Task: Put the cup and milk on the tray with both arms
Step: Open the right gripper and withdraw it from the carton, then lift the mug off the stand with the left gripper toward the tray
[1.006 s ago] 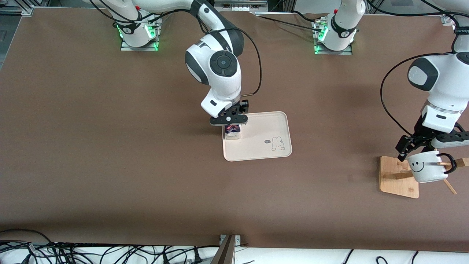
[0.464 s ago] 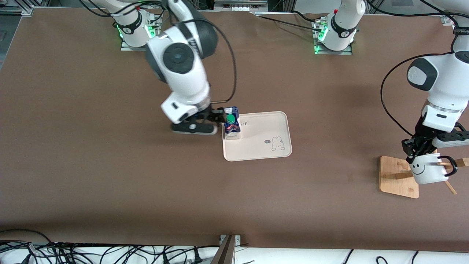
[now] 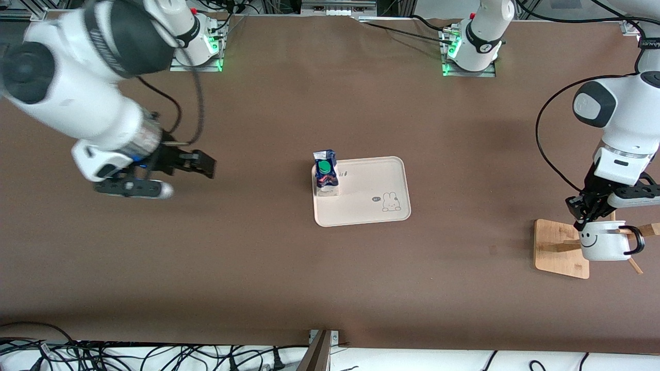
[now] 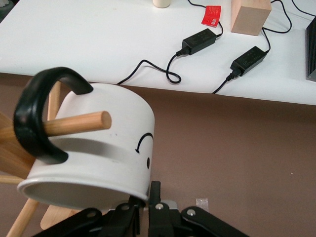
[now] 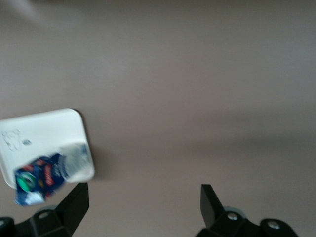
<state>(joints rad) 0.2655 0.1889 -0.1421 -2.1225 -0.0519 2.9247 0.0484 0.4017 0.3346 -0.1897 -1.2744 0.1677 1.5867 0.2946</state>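
The milk (image 3: 326, 174) stands upright on the cream tray (image 3: 371, 206), in the corner toward the right arm's end; it also shows in the right wrist view (image 5: 49, 173) with the tray (image 5: 44, 128). My right gripper (image 3: 205, 166) is open and empty (image 5: 143, 202), over bare table toward the right arm's end. My left gripper (image 3: 585, 216) is shut on the rim of the cup (image 3: 602, 246). The cup (image 4: 94, 143) lies tilted, its black handle (image 4: 37, 123) hooked over a wooden peg (image 4: 79, 122). The left gripper (image 4: 145, 200) pinches the rim's edge.
The wooden rack's square base (image 3: 554, 242) sits under the cup at the left arm's end of the table. Cables run along the table edge nearest the front camera (image 3: 154, 355).
My right gripper let go of the milk on the tray and swung away toward the right arm's end. My left gripper closed in on the cup's rim and the cup shifted slightly on the peg.
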